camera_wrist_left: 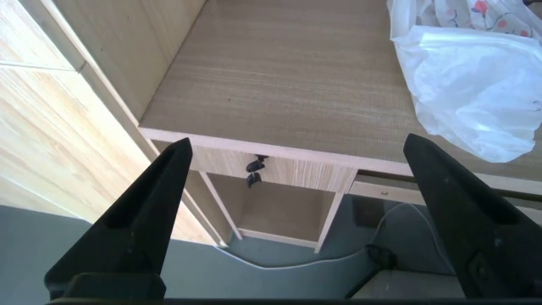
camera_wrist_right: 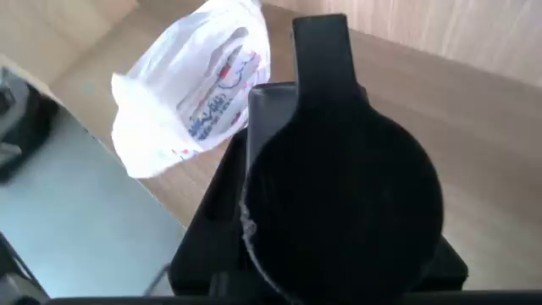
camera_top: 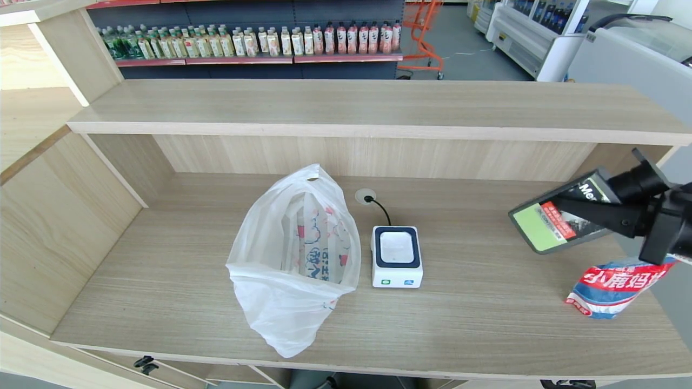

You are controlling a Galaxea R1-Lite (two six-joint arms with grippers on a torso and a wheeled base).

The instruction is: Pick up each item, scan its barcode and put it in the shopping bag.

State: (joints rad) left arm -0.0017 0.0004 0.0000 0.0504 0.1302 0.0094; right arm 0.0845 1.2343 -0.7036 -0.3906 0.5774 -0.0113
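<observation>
A white plastic shopping bag (camera_top: 292,259) stands open at the middle of the counter, with pink and blue (camera_top: 316,243) print on it. Just right of the bag sits the white and dark blue barcode scanner (camera_top: 396,256). My right gripper (camera_top: 581,213) is shut on a flat black and green box (camera_top: 546,224), held tilted in the air above the counter's right end. A red, white and blue packet (camera_top: 613,286) lies below it on the counter. My left gripper (camera_wrist_left: 296,220) hangs open above the counter's front edge, near the bag (camera_wrist_left: 474,76).
A raised wooden shelf (camera_top: 378,108) runs along the back of the counter, and a side wall (camera_top: 59,227) closes its left end. The scanner's cable (camera_top: 381,208) leads to a hole in the counter. Bare counter (camera_top: 486,281) lies between scanner and packet.
</observation>
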